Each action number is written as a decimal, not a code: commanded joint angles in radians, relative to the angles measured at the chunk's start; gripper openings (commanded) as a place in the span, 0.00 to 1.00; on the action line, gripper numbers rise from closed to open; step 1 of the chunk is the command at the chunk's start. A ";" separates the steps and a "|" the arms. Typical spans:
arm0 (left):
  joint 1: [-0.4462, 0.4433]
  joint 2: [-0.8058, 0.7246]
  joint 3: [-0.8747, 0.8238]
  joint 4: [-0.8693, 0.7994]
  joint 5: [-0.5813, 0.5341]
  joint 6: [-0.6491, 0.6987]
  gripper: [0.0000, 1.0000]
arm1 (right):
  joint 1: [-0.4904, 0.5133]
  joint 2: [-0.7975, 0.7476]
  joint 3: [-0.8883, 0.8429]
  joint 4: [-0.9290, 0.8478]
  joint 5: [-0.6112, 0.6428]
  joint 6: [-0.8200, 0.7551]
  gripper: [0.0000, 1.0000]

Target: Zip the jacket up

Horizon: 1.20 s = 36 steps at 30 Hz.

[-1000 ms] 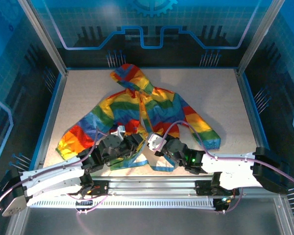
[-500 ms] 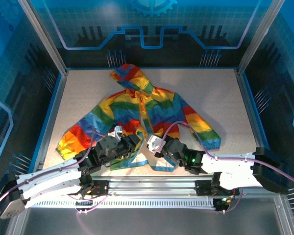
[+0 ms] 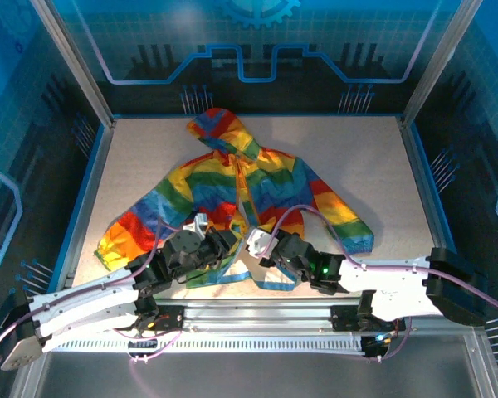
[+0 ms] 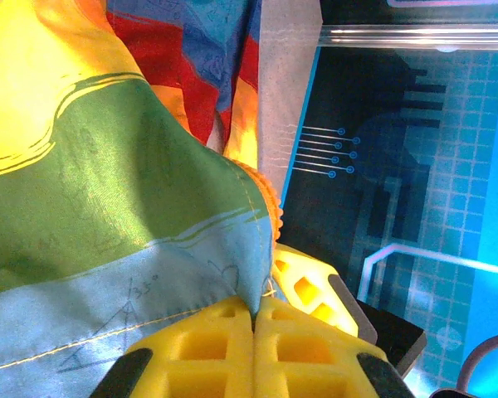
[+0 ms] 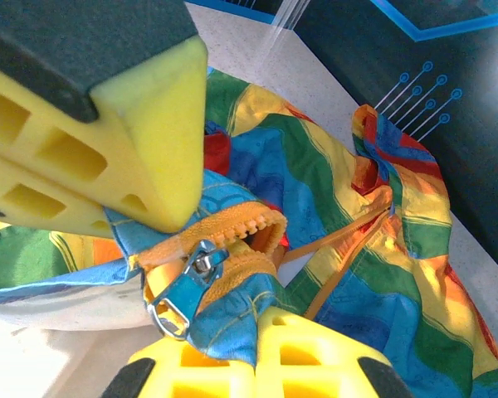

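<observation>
Speckled table (image 3: 357, 149) inside a blue-panelled enclosure (image 3: 332, 50). Left hand (image 4: 254, 319) and right hand (image 5: 256, 332) each pinched shut on the hem of the jacket (image 3: 232, 182). Hem largely visible from above.

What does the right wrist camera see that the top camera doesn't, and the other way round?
Right wrist view: the zipper slider with its metal pull, the orange zipper teeth, and the right gripper pinching the blue hem beside them.
Top view: the whole jacket laid out, hood at the far end, sleeves spread, on the table.
Both: the rainbow stripes and the right gripper at the bottom hem.
</observation>
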 commanded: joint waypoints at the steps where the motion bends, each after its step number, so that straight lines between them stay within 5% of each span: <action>1: -0.006 -0.025 0.018 -0.054 0.046 0.052 0.00 | 0.016 0.026 0.047 -0.021 0.036 0.037 0.00; 9: -0.006 0.021 0.057 -0.058 0.172 0.112 0.00 | 0.007 0.063 0.074 -0.025 -0.003 0.085 0.00; 15: 0.034 0.027 0.180 -0.296 0.212 0.286 0.00 | 0.001 0.019 0.037 0.018 -0.093 0.110 0.37; 22: 0.123 0.082 0.336 -0.485 0.334 0.497 0.00 | -0.028 -0.122 0.070 -0.164 -0.284 0.165 0.56; 28: 0.176 0.193 0.465 -0.625 0.441 0.673 0.00 | -0.060 -0.221 0.171 -0.420 -0.458 0.252 0.61; 36: 0.202 0.261 0.548 -0.716 0.521 0.821 0.00 | -0.097 -0.232 0.264 -0.598 -0.461 0.328 0.59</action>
